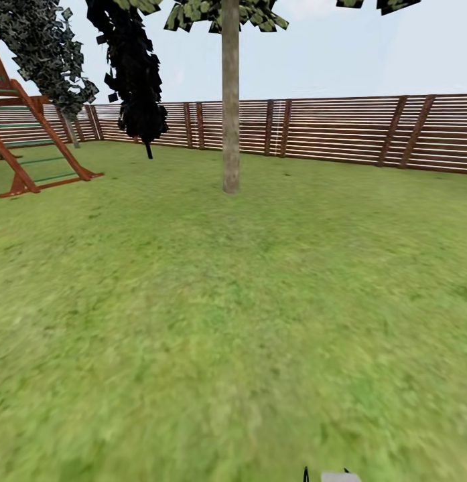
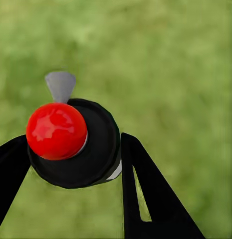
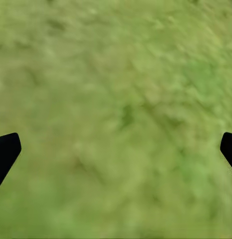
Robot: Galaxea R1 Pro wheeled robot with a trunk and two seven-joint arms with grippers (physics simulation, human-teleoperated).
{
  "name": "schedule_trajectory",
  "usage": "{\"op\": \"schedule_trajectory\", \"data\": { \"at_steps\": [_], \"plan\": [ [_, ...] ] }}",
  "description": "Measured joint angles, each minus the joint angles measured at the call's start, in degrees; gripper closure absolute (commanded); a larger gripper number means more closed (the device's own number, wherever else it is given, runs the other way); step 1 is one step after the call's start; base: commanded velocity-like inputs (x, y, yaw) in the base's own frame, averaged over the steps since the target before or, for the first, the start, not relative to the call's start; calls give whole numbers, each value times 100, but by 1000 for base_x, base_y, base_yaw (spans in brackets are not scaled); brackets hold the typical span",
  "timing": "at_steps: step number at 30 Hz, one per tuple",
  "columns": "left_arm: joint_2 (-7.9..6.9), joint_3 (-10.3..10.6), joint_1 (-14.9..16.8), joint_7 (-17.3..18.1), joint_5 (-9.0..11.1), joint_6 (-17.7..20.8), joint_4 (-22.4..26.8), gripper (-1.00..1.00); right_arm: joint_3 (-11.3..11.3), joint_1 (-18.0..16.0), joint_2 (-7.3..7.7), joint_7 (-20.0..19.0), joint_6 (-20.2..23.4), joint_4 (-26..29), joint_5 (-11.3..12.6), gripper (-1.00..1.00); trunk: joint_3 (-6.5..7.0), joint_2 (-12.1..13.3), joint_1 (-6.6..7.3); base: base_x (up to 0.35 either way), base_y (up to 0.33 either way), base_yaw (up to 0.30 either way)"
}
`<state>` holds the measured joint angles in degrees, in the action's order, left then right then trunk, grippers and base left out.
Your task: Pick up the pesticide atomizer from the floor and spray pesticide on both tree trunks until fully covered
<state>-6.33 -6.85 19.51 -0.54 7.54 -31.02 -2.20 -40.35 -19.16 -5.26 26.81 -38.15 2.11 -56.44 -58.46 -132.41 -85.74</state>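
In the left wrist view the pesticide atomizer (image 2: 76, 144), a black round bottle with a glossy red top and a small grey nozzle, sits between the two black fingers (image 2: 145, 194) of my left gripper (image 2: 71, 159), which is shut on it above blurred grass. My right gripper (image 3: 116, 152) hangs open over bare lawn, its dark fingertips (image 3: 6, 152) wide apart. In the head view a tree with a straight grey-brown tree trunk (image 1: 230, 100) stands ahead on the lawn, its blocky green crown at the frame's top. No pesticide specks show.
A brown slatted wooden fence (image 1: 340, 130) closes the lawn's far side. A wooden playhouse frame with a ladder (image 1: 25, 140) stands at the far left. A dark columnar tree (image 1: 134, 73) and a leafy one (image 1: 49, 53) stand near the fence. Open grass lies between me and the trunk.
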Motion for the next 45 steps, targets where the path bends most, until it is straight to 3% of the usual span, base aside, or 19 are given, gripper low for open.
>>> {"op": "schedule_trajectory", "data": {
  "at_steps": [45],
  "plan": [
    [0,-1,0,4,1,7,0,100,0,0,0,0,0,-1,2,-100,0,0,0,339,0,0]
  ]
}}
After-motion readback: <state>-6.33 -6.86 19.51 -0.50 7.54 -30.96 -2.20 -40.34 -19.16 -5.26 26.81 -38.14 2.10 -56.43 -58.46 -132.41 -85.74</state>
